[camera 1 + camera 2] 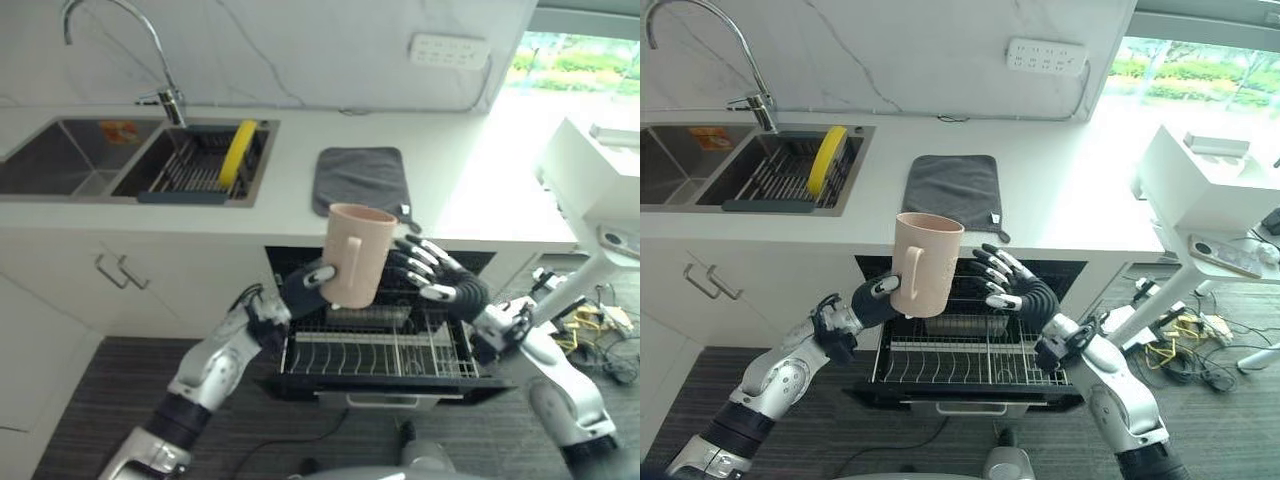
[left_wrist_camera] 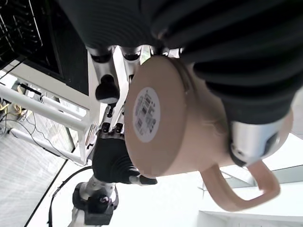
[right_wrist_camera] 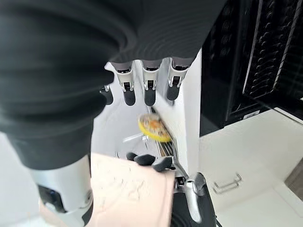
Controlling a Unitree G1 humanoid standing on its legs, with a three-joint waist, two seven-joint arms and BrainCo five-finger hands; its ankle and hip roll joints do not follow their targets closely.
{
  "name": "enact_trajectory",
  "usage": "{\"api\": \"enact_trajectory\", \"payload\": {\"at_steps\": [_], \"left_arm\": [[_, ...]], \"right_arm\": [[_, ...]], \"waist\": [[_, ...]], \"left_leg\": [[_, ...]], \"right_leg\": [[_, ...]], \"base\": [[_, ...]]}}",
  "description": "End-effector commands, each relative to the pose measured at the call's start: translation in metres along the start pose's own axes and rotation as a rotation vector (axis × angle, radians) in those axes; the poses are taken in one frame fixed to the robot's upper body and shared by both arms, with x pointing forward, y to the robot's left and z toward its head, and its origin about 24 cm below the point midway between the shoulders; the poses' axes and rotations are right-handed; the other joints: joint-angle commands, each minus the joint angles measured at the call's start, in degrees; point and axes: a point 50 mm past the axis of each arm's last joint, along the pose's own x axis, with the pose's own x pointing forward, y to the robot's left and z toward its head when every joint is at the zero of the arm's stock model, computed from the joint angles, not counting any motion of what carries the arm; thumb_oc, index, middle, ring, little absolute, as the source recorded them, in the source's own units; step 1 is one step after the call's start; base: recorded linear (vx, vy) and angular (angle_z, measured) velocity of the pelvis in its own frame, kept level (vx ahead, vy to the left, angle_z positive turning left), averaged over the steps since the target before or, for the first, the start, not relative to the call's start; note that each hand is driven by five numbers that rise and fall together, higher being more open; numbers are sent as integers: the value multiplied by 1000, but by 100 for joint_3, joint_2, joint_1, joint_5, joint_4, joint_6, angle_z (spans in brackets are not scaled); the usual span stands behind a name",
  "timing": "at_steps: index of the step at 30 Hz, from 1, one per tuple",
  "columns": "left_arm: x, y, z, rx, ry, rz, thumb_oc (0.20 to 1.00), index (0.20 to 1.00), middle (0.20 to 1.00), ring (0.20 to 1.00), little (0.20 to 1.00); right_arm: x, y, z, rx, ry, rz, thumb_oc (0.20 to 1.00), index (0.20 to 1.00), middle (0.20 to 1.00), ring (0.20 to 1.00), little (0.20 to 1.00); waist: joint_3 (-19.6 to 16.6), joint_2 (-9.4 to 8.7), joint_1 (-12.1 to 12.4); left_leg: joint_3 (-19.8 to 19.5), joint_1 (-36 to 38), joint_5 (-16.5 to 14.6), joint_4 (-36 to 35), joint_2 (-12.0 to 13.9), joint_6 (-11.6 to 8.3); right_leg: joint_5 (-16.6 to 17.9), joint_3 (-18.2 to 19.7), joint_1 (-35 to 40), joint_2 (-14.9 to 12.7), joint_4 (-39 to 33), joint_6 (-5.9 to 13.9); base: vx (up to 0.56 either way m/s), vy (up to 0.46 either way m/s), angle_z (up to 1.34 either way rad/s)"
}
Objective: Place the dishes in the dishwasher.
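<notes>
A pink mug [image 1: 355, 255] with a handle hangs upright above the pulled-out dishwasher rack [image 1: 380, 352], just in front of the counter edge. My left hand [image 1: 305, 285] is shut on it from the left, fingers and thumb curled round its lower body [image 2: 161, 137]. My right hand [image 1: 440, 282] is open close to the mug's right side, fingers spread and straight [image 3: 147, 90], holding nothing. I cannot tell whether they touch the mug. The rack's wire tines [image 1: 970, 362] lie below both hands, and a dish shows at its back.
A grey drying mat [image 1: 362, 178] lies on the white counter behind the mug. The sink [image 1: 60, 155] at the left holds a drain rack with a yellow plate [image 1: 238, 150], under a faucet [image 1: 165, 95]. A white table [image 1: 590, 170] stands at the right.
</notes>
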Motion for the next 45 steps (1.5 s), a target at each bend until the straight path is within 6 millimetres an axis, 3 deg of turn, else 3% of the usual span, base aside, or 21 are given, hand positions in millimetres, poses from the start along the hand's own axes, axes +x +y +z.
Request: {"api": "enact_trajectory", "payload": {"at_steps": [1, 23, 30, 45], "left_arm": [[9, -9, 9, 23, -90, -57, 200, 200, 200, 200, 200], [13, -20, -15, -5, 25, -157, 200, 200, 200, 200, 200], [15, -24, -19, -19, 42, -178, 200, 200, 200, 200, 200], [14, -23, -24, -38, 62, -179, 200, 200, 200, 200, 200]], "right_arm": [[4, -5, 29, -22, -113, 16, 1000, 1000, 1000, 1000, 1000], [19, 20, 10, 48, -33, 135, 1000, 1000, 1000, 1000, 1000], [28, 40, 16, 86, -50, 268, 1000, 1000, 1000, 1000, 1000], [31, 55, 30, 108, -91, 397, 1000, 1000, 1000, 1000, 1000]], "waist": [[-332, 248, 17], [-513, 294, 28], [-539, 287, 81], [-596, 271, 89]], "left_leg": [[-299, -4, 60, 25, 512, -269], [-222, 150, -49, 25, 561, -271], [-232, 142, -29, 25, 583, -285], [-212, 119, 10, 25, 600, -303]], "right_leg": [[-62, -3, 166, 421, 90, -56], [-190, 44, 362, 375, 34, -27], [-216, 6, 382, 395, 34, -47], [-200, 0, 368, 411, 34, -54]], "base": [[111, -95, 17], [13, -12, -2], [-29, -5, 0], [0, 0, 0]]}}
